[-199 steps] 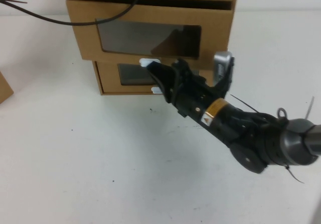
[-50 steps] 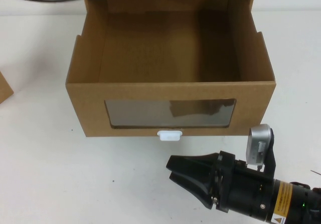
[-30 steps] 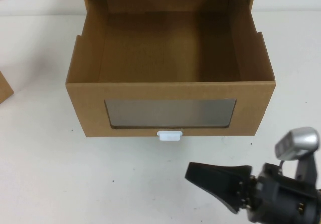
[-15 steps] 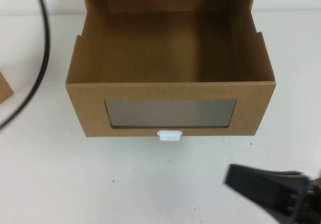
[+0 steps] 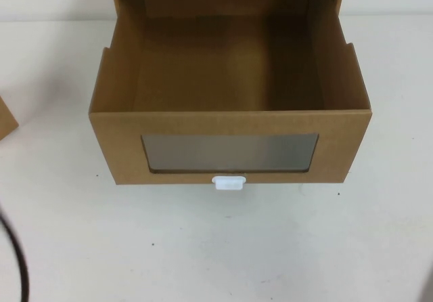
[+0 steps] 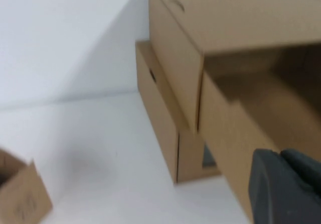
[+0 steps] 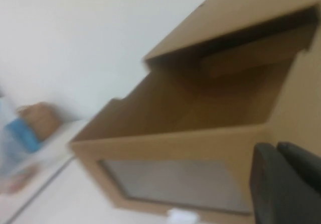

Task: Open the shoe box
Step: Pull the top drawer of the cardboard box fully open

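Nearest me, one dark cable [image 5: 18, 268] curves over the white desk [image 5: 216, 248] at my left. My right pincer [image 7: 277, 151], pressed together, is drawn back towards me, clear of the drawer. My left pincer [image 6: 281, 158] is drawn back, away from the drawer, and I cannot tell its state. The brown cardboard shoe box [image 5: 122, 146] stands mid-desk, its single drawer slid out towards me, with one white plastic pull tab [image 5: 229, 182] under one grey window [image 5: 230, 152]. Beneath it lies a second, flatter cardboard box [image 6: 160, 128]. One small cardboard box [image 6: 20, 194] sits well apart on the left.
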Motion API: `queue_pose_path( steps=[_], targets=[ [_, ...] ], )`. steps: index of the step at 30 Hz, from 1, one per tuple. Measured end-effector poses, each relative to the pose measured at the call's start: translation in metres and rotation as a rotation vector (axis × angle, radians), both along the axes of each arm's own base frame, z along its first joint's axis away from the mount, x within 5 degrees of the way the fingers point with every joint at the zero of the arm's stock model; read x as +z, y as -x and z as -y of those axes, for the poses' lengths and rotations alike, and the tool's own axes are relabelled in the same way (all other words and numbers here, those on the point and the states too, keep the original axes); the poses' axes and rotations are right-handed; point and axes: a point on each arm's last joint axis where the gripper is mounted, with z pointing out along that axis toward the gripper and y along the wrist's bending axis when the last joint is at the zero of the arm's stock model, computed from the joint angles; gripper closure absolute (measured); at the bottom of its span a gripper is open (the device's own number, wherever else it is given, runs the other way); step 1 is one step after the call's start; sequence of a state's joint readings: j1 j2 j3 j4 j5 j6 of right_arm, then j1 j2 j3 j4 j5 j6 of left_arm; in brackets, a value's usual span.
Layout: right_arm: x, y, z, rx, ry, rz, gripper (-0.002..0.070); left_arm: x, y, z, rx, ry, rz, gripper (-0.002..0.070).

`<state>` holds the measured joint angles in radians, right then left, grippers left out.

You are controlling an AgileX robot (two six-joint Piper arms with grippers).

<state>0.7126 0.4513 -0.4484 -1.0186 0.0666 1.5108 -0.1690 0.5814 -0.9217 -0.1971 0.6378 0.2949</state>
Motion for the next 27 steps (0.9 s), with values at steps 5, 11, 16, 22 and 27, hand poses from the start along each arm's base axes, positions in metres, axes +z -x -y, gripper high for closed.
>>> queue_pose_path(
  steps=[5, 11, 16, 22, 27],
  targets=[
    [0.003, -0.005, 0.009, -0.117, 0.105, 0.044, 0.0694, -0.045, 0.029, -0.006, 0.011, 0.009, -0.036, 0.0680],
    [0.009, -0.011, 0.029, -0.330, 0.307, 0.074, 0.0694, -0.083, 0.061, -0.013, 0.035, 0.064, 0.011, 0.0680],
    [0.017, -0.012, 0.043, -0.458, 0.416, 0.066, 0.0694, -0.111, 0.071, -0.014, 0.039, 0.082, 0.004, 0.0680],
    [0.022, -0.013, 0.052, -0.552, 0.504, 0.102, 0.0694, -0.139, 0.069, -0.013, 0.042, 0.091, -0.078, 0.0680],
    [0.023, -0.012, 0.054, -0.569, 0.520, 0.116, 0.0694, -0.143, 0.068, -0.013, 0.044, 0.096, -0.098, 0.0680]
  ],
)
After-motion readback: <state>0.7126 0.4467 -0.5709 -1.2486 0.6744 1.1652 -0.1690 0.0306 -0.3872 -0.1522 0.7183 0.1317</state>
